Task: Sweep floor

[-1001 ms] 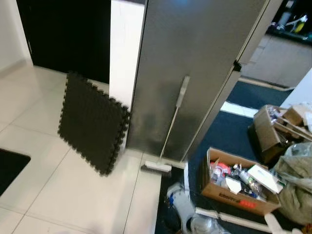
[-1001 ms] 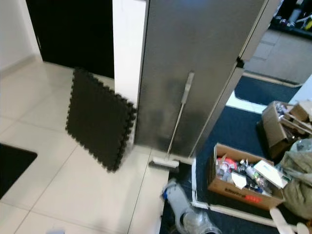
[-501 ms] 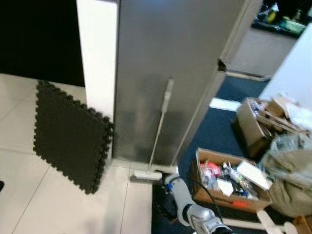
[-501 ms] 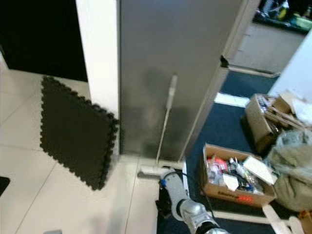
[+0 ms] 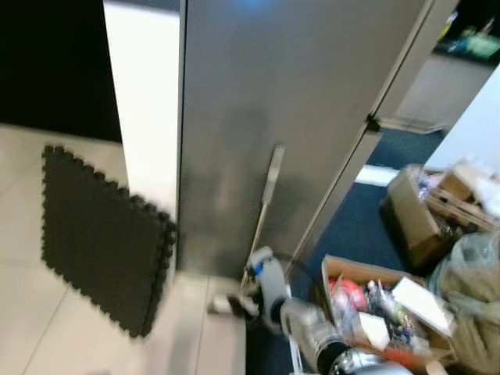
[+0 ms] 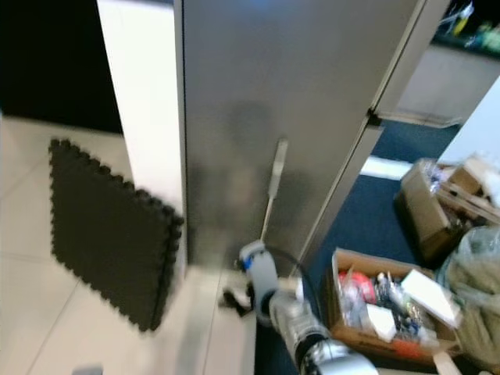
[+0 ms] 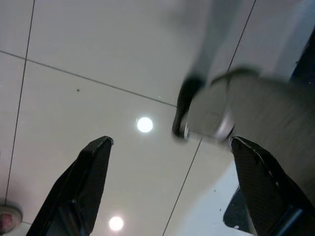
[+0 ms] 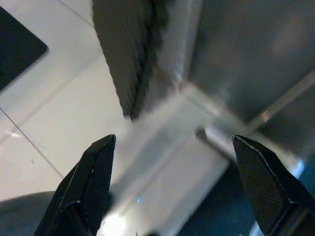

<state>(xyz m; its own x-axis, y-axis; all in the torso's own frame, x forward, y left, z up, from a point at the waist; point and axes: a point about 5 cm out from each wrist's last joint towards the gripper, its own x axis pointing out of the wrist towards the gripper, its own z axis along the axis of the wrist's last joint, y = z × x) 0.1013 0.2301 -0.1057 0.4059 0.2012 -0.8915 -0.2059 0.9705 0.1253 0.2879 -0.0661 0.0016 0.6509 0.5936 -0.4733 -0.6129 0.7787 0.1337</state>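
Broom leans on grey panel; cardboard box holds clutter.

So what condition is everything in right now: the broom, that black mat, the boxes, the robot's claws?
Broom: upright, leaning on the grey panel.
Foam mat: on edge, leaning against the white wall.
Cardboard box: open, full of clutter.
Right gripper: open, empty.
Left gripper: open, empty.
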